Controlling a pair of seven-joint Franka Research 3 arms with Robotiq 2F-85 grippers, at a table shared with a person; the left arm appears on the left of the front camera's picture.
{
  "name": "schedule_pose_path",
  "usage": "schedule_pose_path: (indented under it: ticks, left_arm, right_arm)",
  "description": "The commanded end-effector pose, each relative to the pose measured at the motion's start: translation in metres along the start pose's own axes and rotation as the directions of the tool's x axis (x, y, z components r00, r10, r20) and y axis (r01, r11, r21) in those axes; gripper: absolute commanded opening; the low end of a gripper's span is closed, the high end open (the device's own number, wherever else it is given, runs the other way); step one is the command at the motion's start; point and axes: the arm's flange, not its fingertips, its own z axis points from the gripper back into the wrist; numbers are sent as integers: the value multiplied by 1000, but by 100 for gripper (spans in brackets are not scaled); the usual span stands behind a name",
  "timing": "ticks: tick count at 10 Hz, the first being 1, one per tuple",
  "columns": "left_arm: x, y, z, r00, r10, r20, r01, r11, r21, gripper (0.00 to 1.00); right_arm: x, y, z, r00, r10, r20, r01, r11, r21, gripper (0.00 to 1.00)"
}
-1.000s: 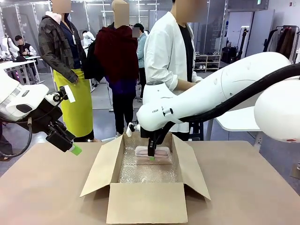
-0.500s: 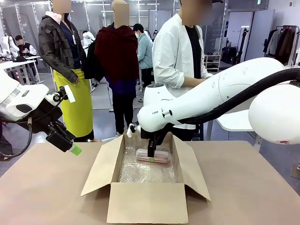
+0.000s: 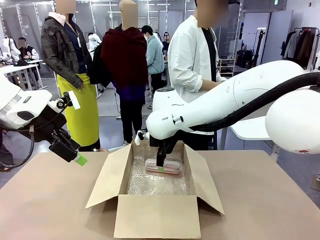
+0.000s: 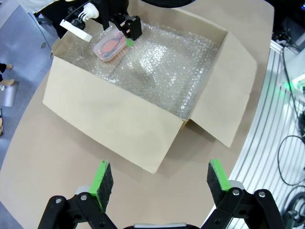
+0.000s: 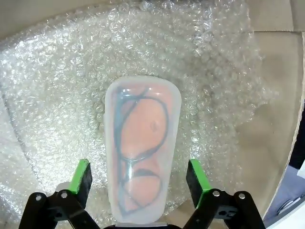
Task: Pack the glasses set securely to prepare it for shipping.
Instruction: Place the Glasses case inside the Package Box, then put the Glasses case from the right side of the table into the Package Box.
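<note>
Right wrist view: the pink case (image 5: pixel 142 152) lies flat on the bubble wrap (image 5: pixel 214 71) that lines the box floor. The glasses show through its lid, and its long axis points away from my wrist.
Case position: near the far wall of the box (image 3: pixel 155 215), roughly mid-width. It rests on the wrap and leans on no wall.
Right claw (image 5: pixel 138 175): spread wide, with one green pad (image 5: pixel 82 175) on each side of the case and a gap at both. Nothing is pinched.
Step in hand: I judge this to be the set-down of the pink case, so the job now is getting out clean.
How I'd do it: lift straight up along the fingers with no twist, so neither pad nudges the case. I'd clear the box flaps before swinging away.
Risk: the wrap looks soft and loose, so a snagged pad could tug it and slide the case.
Left claw (image 4: pixel 159 177): spread and empty, held above the surface (image 3: pixel 45 200) off the box's left side.
Progress: one case is in the box and the flaps are open, so by my reckoning the packing is far from finished.
</note>
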Motion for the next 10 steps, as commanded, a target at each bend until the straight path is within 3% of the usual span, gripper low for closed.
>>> schedule_pose_path:
  ticks: [1,9,10]
  left_arm:
    - [0,2,1,1000,-10,20,10,1000,-8,100]
    - [0,2,1,1000,-10,20,10,1000,-8,100]
    - [0,2,1,1000,-10,20,10,1000,-8,100]
  right_arm:
    - [0,0,-1,1000,9,-1,-9,1000,2,100]
    - [0,0,-2,1000,-1,-1,1,1000,2,100]
    - [-1,15,41,1000,22,-9,-22,998,-66,100]
